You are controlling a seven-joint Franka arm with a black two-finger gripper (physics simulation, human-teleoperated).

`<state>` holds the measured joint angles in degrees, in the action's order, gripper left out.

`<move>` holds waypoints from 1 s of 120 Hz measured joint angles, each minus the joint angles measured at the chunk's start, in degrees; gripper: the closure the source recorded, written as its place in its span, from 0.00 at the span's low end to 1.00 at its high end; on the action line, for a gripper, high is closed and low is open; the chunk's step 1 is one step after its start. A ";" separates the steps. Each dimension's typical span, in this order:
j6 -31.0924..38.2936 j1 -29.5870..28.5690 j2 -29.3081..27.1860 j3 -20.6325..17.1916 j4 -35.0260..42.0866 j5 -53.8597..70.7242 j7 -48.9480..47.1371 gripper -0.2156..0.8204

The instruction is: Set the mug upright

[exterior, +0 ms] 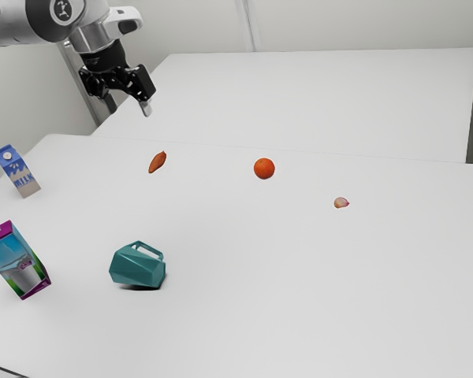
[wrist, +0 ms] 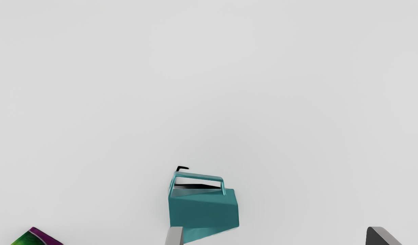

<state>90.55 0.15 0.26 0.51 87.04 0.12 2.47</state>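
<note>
Exterior view: arm [exterior: 31, 21] enters at upper left; pincer [exterior: 128, 106] raised above the worktop [exterior: 244, 315], its two fingers apart with nothing held. Teal mug [exterior: 136, 268] lies on its side on the worktop, handle [exterior: 149, 250] uppermost, dark shadow [exterior: 142, 287] under it; mug and pincer well apart. To the exterior view's left of the mug: large carton [exterior: 16, 261], blue, green and purple; farther back, smaller milk carton [exterior: 17, 171], blue and beige. Behind the mug, running toward the exterior view's right: brown oblong item [exterior: 158, 162] with pointed ends, orange [exterior: 264, 168], small pale pinkish piece [exterior: 341, 202], kind not determinable. Wrist view: pincer [wrist: 275, 234] stands wide, one fingertip at each side, bare surface between most of the gap. Mug seen past the fingertips, on its side, one fingertip overlapping part of its body in the line of sight; handle along the side facing away from the fingertips. Beyond that same fingertip, outside the gap, one corner of the large carton, purple and green.
</note>
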 joint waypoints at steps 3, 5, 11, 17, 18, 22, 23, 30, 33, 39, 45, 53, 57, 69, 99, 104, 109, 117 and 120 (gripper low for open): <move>0.00 -0.03 0.00 0.01 0.02 0.00 0.00 0.23; 0.00 -0.05 0.00 0.01 0.05 0.01 -0.01 0.23; 0.02 -0.12 -0.01 0.00 0.18 0.00 -0.02 0.23; 0.02 -0.16 -0.17 0.01 0.39 0.00 -0.02 0.23; 0.03 -0.17 -0.25 0.01 0.49 0.00 -0.02 0.23; 0.03 -0.19 -0.59 0.03 0.99 0.00 -0.02 0.23; 0.03 -0.19 -0.69 0.04 1.12 0.01 -0.02 0.23; 0.09 -0.17 -1.74 0.08 2.68 0.00 -0.01 0.23; 0.13 -0.14 -2.37 0.09 3.59 -0.02 0.00 0.23; 0.24 0.08 -3.57 0.10 5.35 -0.08 0.02 0.23; 0.44 0.34 -4.70 0.13 7.28 -0.47 0.06 0.23; 0.86 -0.55 -5.99 0.17 10.26 -1.64 0.13 0.23; 1.30 -1.57 -6.61 0.16 11.80 -2.18 0.16 0.23; 3.10 -4.06 -8.15 0.12 16.24 -3.67 0.25 0.23; 8.70 -7.79 -13.29 0.19 27.99 -6.40 0.78 0.23; 9.79 -8.93 -13.47 0.19 29.61 -7.07 1.08 0.23; 10.89 -10.00 -13.51 0.19 30.98 -7.73 1.46 0.23; 12.58 -11.76 -13.45 0.19 32.87 -9.18 2.33 0.23; 13.35 -12.44 -13.33 0.19 33.70 -9.82 2.75 0.23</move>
<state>103.90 -12.30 -13.07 0.70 120.74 -9.70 5.22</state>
